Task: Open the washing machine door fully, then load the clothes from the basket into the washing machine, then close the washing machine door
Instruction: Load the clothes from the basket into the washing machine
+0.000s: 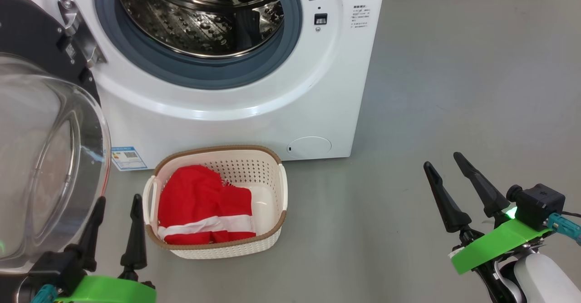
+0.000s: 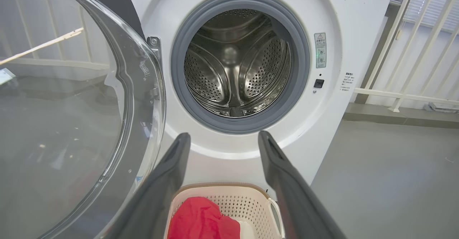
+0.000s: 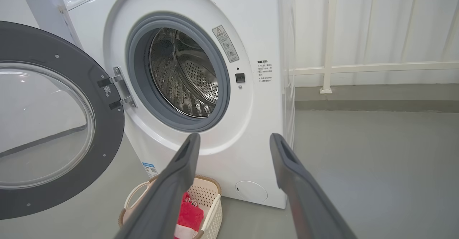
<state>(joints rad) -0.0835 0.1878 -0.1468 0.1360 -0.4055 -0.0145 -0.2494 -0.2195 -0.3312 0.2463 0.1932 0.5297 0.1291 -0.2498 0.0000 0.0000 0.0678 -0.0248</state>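
Door (image 1: 45, 157) open at left; clothes (image 1: 195, 203) in basket (image 1: 227, 248) on floor (image 1: 408, 89), near machine (image 1: 227, 107) front. Left claw (image 1: 118, 201) spread, empty, just beside door glass; right claw (image 1: 442, 160) spread, empty, well apart at right. Risks: bumping door on left reach; light basket dragged along with clothes; fabric snagging on gasket (image 1: 154, 62).

Bright, even, diffuse light fills all three views; shadows on the grey floor (image 1: 431, 89) are faint and soft-edged. The steel drum (image 1: 199, 26) sparkles with small highlights, and its far depths are darker. The washing machine door (image 1: 45, 166) carries pale reflections across its glass bowl. In the left wrist view the white railing (image 2: 394, 95) leans and bends toward the right edge, and the left gripper (image 2: 224, 135) softens close to the lens.
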